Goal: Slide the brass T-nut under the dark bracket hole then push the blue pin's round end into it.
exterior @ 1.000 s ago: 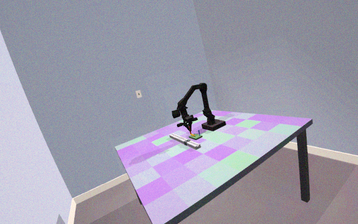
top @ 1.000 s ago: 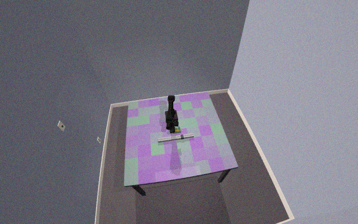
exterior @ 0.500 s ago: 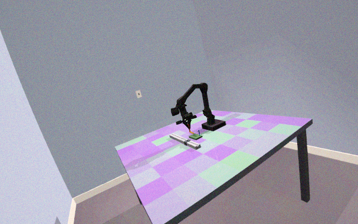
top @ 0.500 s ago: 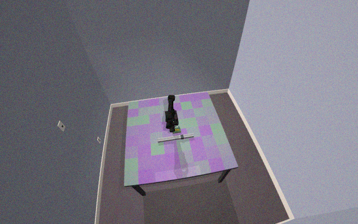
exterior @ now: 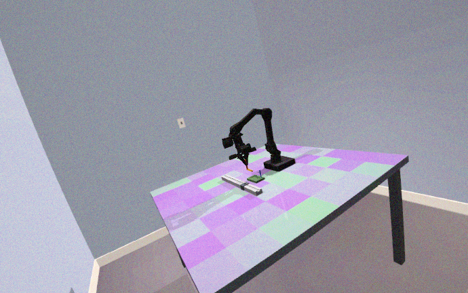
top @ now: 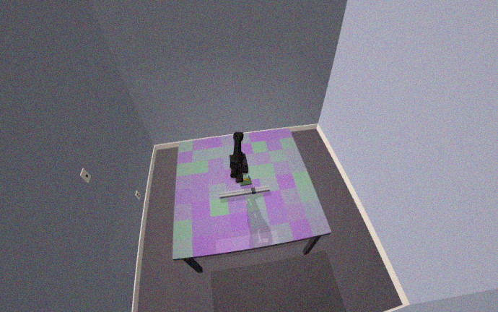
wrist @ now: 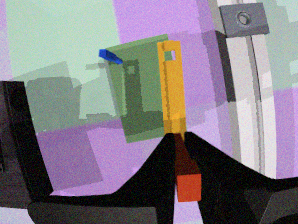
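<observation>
My gripper (exterior: 246,165) (wrist: 178,139) is shut on the orange handle (wrist: 189,187) of the brass T-nut (exterior: 249,169) (wrist: 173,85). The nut is a yellow bar with a hole near its far end; it hangs in the air above the green tray (exterior: 254,179) (wrist: 142,127). The blue pin (exterior: 260,173) (wrist: 110,56) stands up from the tray. The aluminum rail (top: 234,193) (exterior: 231,180) (wrist: 245,120) lies beside the tray, with a slot along its top. The dark bracket (top: 252,190) (exterior: 244,186) (wrist: 255,21) spans the rail, and its hole shows in the wrist view.
The arm's black base (exterior: 279,163) stands behind the tray on the patchwork table (top: 206,242) (exterior: 248,248). In the wrist view the rail runs down the right side, and the shadow of the nut falls on the tray.
</observation>
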Motion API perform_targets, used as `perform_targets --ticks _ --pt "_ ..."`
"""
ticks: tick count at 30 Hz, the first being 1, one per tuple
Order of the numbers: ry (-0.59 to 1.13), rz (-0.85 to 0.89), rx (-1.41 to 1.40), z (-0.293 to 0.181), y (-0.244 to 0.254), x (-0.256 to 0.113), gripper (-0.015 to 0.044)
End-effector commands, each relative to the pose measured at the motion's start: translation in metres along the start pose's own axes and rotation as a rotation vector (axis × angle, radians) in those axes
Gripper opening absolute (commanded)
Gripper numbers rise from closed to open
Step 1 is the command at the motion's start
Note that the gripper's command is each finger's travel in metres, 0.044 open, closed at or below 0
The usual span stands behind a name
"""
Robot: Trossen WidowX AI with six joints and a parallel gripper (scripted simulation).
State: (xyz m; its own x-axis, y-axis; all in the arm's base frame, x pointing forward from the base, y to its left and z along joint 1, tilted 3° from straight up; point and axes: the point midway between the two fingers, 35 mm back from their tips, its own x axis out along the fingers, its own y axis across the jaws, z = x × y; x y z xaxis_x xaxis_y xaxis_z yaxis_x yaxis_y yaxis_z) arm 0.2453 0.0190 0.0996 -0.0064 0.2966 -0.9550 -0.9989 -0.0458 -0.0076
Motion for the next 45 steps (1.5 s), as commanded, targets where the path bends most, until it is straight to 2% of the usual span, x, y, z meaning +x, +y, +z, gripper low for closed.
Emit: perform_targets --ticks 1,14,45 --pt "-0.002 -0.001 -0.008 0.002 0.000 -0.006 -0.0150" --pt "-0.001 0.003 -0.016 0.007 0.000 -0.026 -0.0150" --pt "0.007 0.002 -0.036 -0.016 -0.039 -0.039 -0.0150"
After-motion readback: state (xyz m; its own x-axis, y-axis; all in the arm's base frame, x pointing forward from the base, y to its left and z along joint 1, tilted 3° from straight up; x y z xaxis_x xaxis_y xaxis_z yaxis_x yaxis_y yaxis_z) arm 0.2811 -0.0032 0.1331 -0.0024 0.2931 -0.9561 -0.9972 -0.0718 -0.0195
